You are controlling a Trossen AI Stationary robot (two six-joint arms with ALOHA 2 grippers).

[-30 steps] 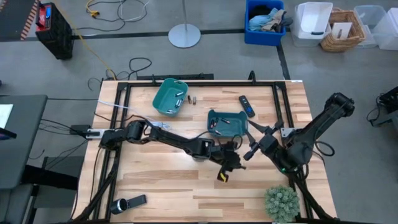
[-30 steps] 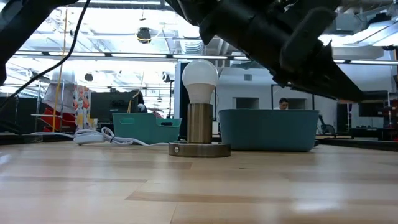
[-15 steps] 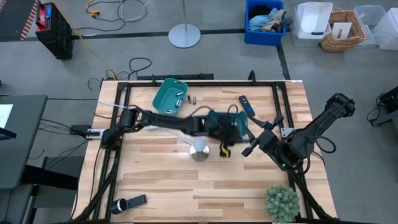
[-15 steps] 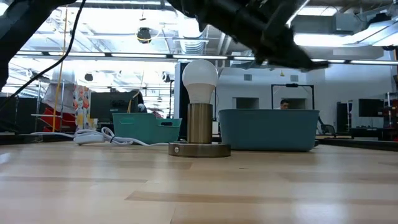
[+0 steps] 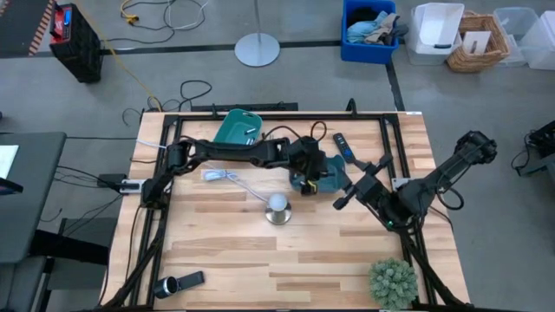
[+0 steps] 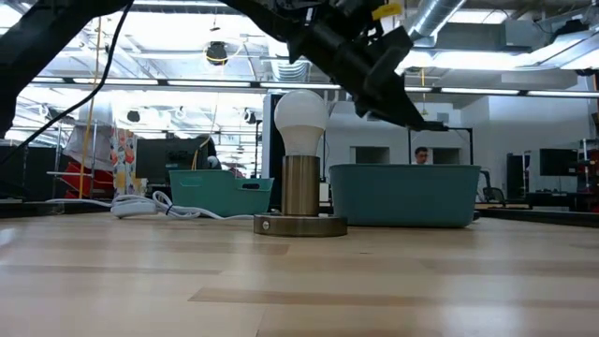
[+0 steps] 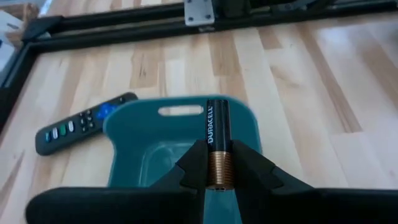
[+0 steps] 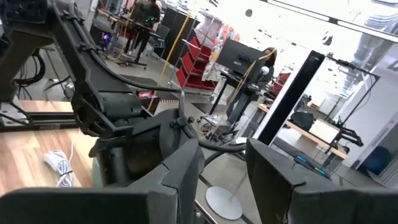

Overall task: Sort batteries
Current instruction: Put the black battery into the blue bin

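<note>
The left claw (image 7: 217, 177) is clamped on a battery (image 7: 217, 142), a dark cell with a copper-coloured end that stands out lengthwise between the two fingers. The claw hangs over the teal bin (image 7: 130, 134) that sits in the middle of the table toward the far edge, and the battery is in the air above that bin's open inside, not touching it. Just beside this bin, on the side toward the far right corner, a dark remote (image 7: 84, 124) lies flat on the wood.

Seen from above, the left arm reaches from the table's left edge across to this bin (image 5: 334, 179). A second teal bin (image 5: 232, 133) sits tilted near the far edge, left of the middle, with a few small batteries inside it. A lamp (image 5: 277, 208) with a white bulb on a round metal base stands near the table's centre, close to the first bin, and a white cable (image 5: 227, 177) lies on the wood to its left.

The right claw (image 5: 354, 186) hovers beside the middle bin on its right side, fingers apart and holding nothing. A small green plant (image 5: 392, 282) sits at the near right corner.
</note>
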